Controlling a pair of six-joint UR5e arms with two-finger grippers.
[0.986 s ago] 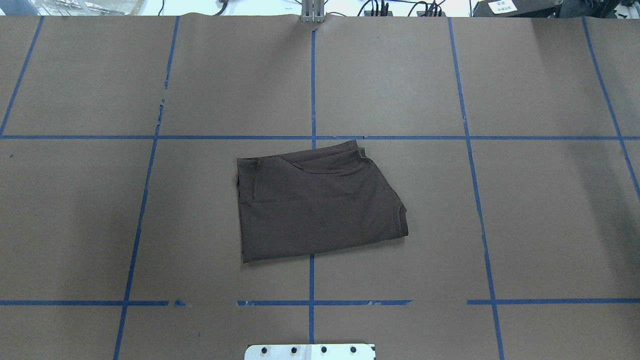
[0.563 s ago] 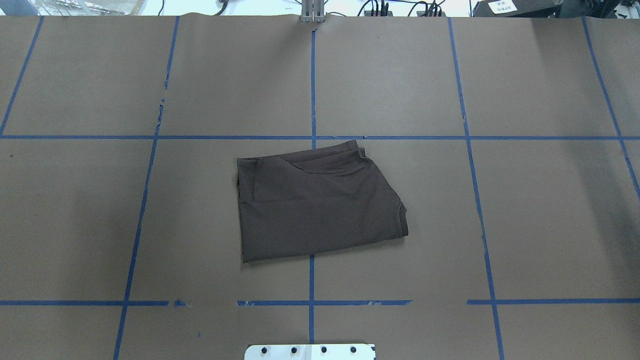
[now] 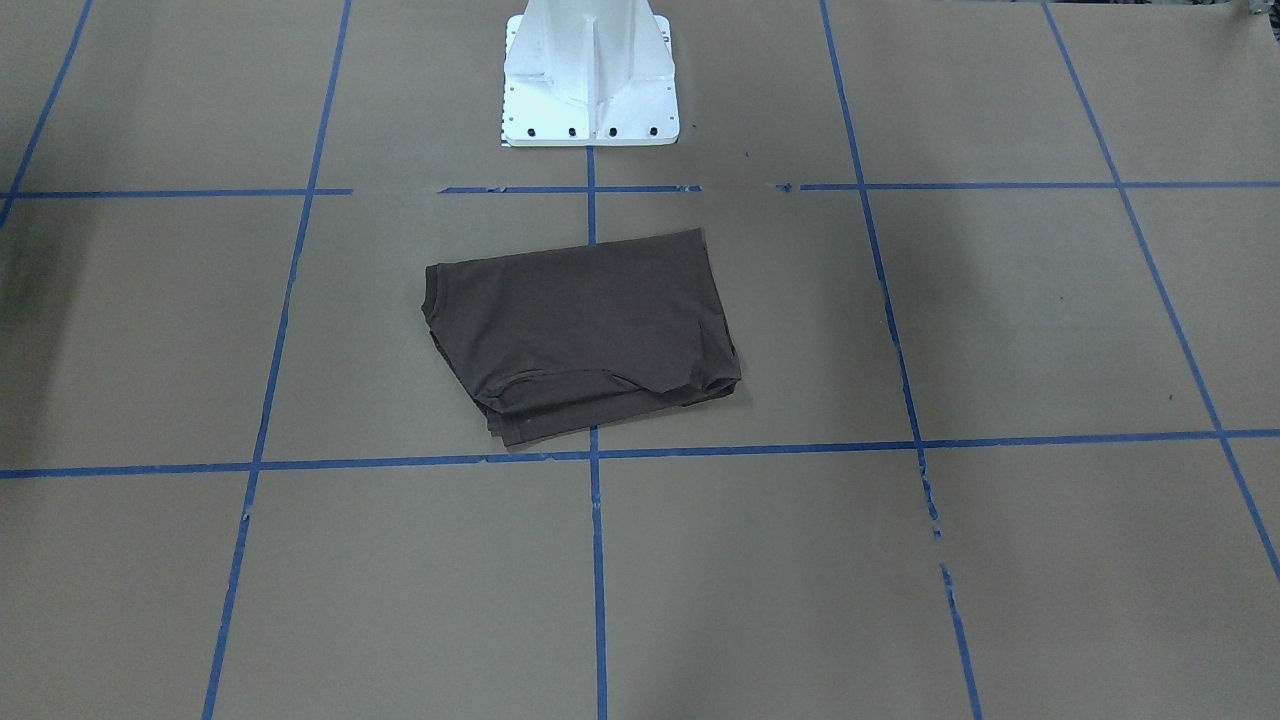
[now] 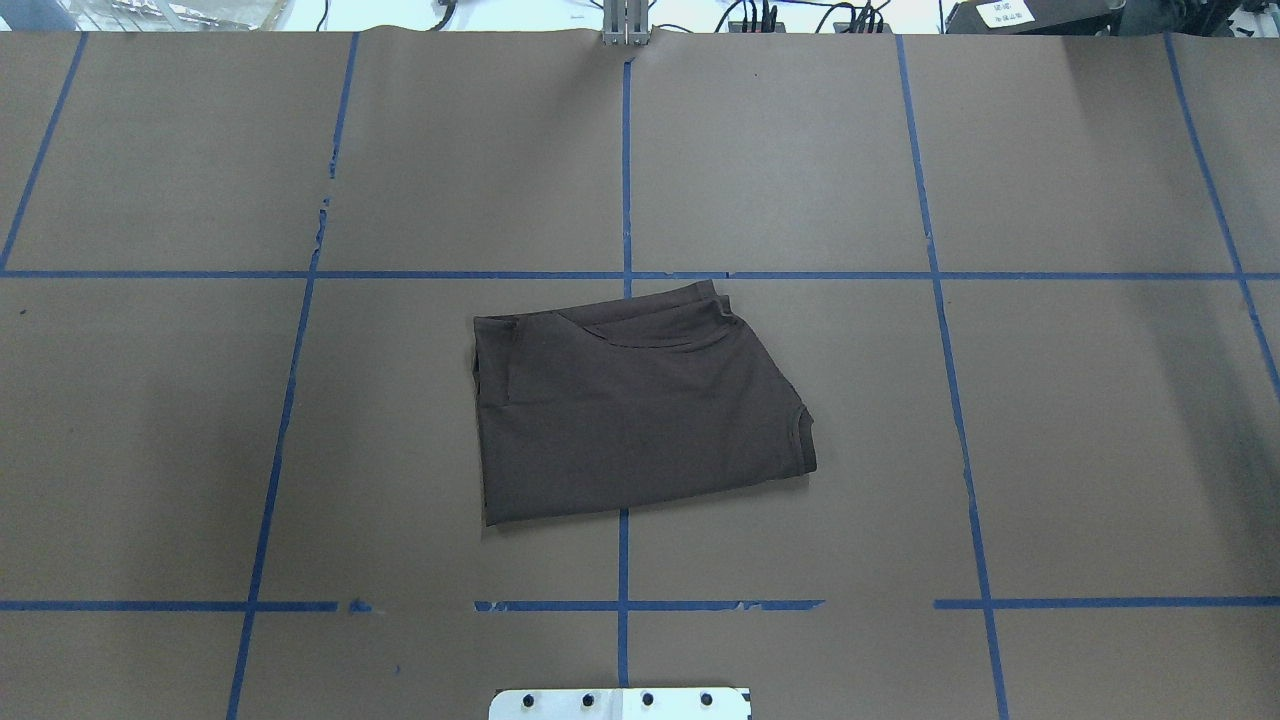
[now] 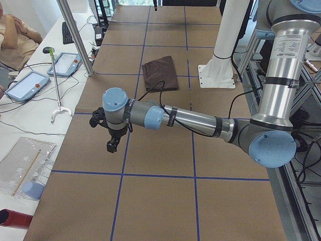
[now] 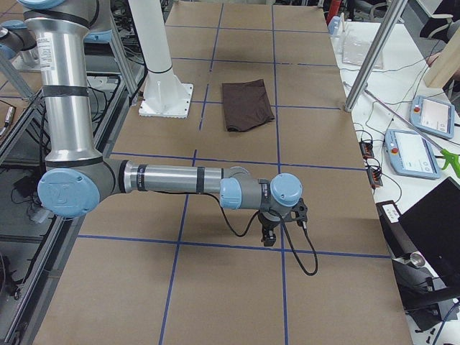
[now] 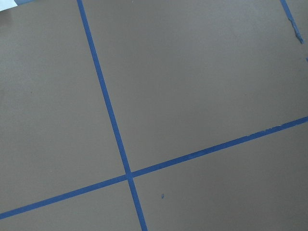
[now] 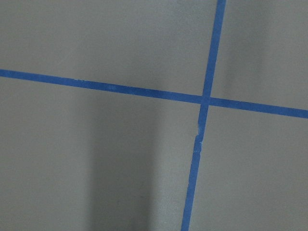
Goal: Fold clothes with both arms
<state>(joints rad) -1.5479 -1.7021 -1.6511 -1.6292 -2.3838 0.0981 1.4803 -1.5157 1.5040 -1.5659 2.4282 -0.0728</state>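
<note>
The clothes are one dark brown T-shirt (image 4: 640,410), folded into a compact, roughly rectangular stack at the table's middle (image 3: 585,335). No arm touches it. My left arm stretches over the table's left end, its gripper (image 5: 111,144) pointing down well short of the shirt (image 5: 159,72). My right gripper (image 6: 268,236) hangs over the right end, also far from the shirt (image 6: 247,104). Both grippers show only in the side views, so I cannot tell whether they are open or shut. Both wrist views hold only brown paper and blue tape.
The white pedestal base (image 3: 590,75) stands bolted just behind the shirt. Blue tape lines (image 4: 625,160) grid the brown paper. Metal posts (image 5: 75,37) (image 6: 370,61) rise at the table's far edge, with teach pendants (image 5: 64,64) (image 6: 410,154) beyond. A person (image 5: 15,35) sits nearby.
</note>
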